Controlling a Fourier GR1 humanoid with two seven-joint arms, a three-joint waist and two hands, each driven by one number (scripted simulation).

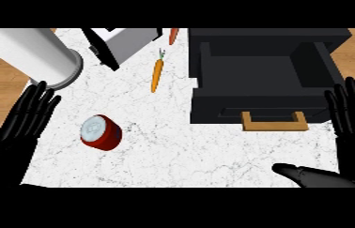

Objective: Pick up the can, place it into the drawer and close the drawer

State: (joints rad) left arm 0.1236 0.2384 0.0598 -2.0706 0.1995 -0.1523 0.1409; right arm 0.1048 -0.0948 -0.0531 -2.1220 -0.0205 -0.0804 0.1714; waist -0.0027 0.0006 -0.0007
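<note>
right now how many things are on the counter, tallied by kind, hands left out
red can: 1
carrot, plus one half hidden at the top: 2
black drawer unit, open: 1
large white cylinder: 1
white and black appliance: 1
total: 6

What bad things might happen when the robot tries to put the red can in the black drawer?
1. The can is standing upright on the counter, so it might tip over when fingers nudge it.
2. The left hand is open beside the can, while the drawer is far across the counter. That carry may pass near the carrot, which could get bumped.
3. The right hand rests next to the drawer and could be in the way when the drawer closes.
</note>
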